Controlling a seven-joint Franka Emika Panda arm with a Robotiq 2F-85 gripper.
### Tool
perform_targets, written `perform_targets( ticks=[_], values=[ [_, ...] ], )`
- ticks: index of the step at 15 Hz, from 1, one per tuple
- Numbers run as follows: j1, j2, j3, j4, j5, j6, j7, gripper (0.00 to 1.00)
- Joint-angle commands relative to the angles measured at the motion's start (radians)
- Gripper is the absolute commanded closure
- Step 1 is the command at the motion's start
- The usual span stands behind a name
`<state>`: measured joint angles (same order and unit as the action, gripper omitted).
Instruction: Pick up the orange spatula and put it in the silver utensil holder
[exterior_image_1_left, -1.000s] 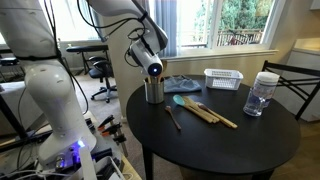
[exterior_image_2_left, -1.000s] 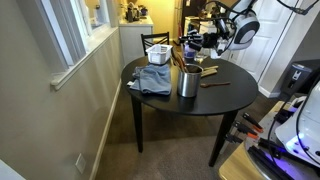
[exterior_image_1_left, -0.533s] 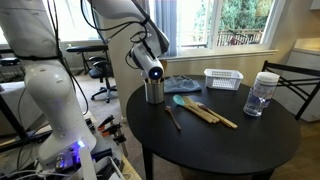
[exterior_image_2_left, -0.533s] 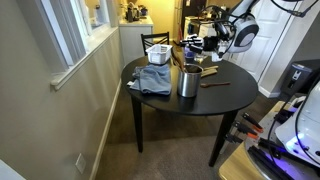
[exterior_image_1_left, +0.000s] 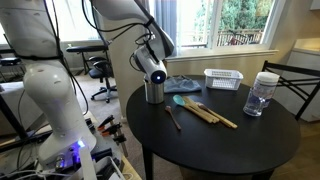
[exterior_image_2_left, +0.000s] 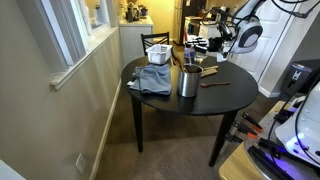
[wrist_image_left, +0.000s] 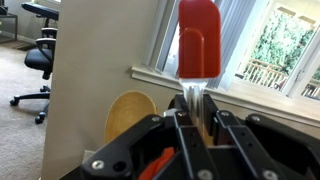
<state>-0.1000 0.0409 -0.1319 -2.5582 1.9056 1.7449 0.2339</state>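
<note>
In the wrist view my gripper (wrist_image_left: 190, 118) is shut on the pale handle of the orange spatula (wrist_image_left: 199, 38), whose red-orange blade points away from the camera toward the window. In an exterior view the gripper (exterior_image_1_left: 151, 72) hangs just above the silver utensil holder (exterior_image_1_left: 153, 92), a shiny cylinder at the table's far-left edge. The holder also shows in the other exterior view (exterior_image_2_left: 188, 82), with the gripper (exterior_image_2_left: 207, 46) up behind it. The spatula is too small to make out in both exterior views.
On the round black table (exterior_image_1_left: 230, 150) lie a teal spatula (exterior_image_1_left: 181, 100), wooden utensils (exterior_image_1_left: 212, 114) and a dark utensil (exterior_image_1_left: 172, 118). A blue cloth (exterior_image_1_left: 183, 84), white mesh basket (exterior_image_1_left: 223, 78) and clear jar (exterior_image_1_left: 260, 94) stand further back. A tan wooden spoon bowl (wrist_image_left: 130, 115) shows beside the jaws.
The arm has shifted only slightly near the holder. The spatula stays held in the jaws.
</note>
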Motion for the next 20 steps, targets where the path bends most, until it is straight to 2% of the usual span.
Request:
perform_targets(
  ticks=[1, 4, 5, 6, 10, 11, 14, 20],
  values=[
    [-0.018, 0.037, -0.005, -0.002, 0.0, -0.046, 0.036, 0.91],
    [-0.018, 0.071, -0.005, 0.001, 0.0, -0.077, 0.045, 0.92],
    [-0.021, 0.079, -0.008, 0.003, -0.007, -0.087, 0.054, 0.56],
    [-0.023, 0.089, -0.011, 0.006, -0.013, -0.098, 0.061, 0.55],
    [-0.025, 0.091, -0.023, 0.003, -0.04, -0.102, 0.036, 0.3],
    [-0.012, 0.096, -0.014, 0.003, -0.012, -0.074, 0.028, 0.5],
    [-0.014, 0.096, -0.017, 0.005, -0.022, -0.074, 0.028, 0.3],
    [-0.014, 0.096, -0.017, 0.006, -0.023, -0.074, 0.028, 0.3]
  ],
)
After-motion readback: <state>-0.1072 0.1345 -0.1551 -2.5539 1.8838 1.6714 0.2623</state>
